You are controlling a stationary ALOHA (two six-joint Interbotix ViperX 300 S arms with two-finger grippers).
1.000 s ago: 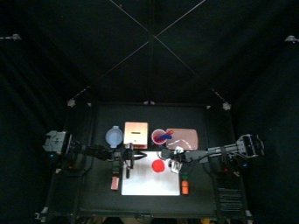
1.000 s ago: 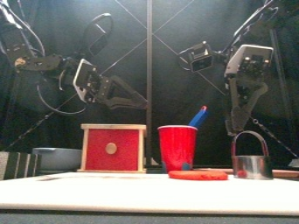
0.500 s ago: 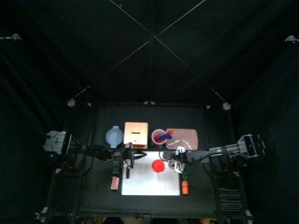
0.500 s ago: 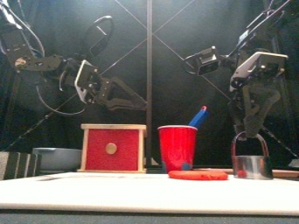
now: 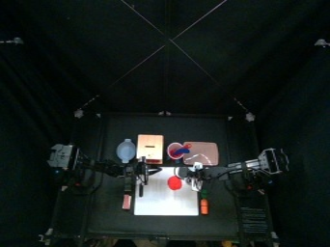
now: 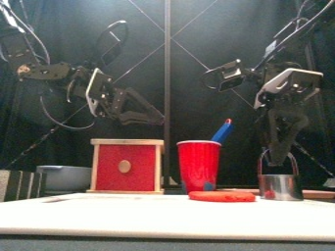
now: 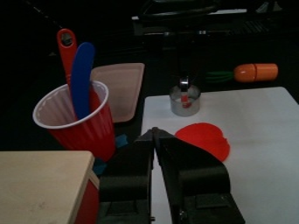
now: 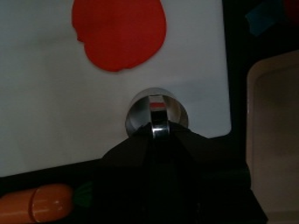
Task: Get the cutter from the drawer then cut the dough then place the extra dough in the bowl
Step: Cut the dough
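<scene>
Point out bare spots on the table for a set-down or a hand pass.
Free: the white cutting board's front half, between the dough and the table's front edge. Crowded: the back row, with bowl, wooden box, red cup and pink tray side by side; the right gripper sits over the cutter.

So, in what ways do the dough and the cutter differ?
The dough is red; the cutter is metal. The dough lies flat and low; the cutter stands upright, taller. The dough is free; the right gripper holds the cutter's handle. Both sit on the white board, apart.
</scene>
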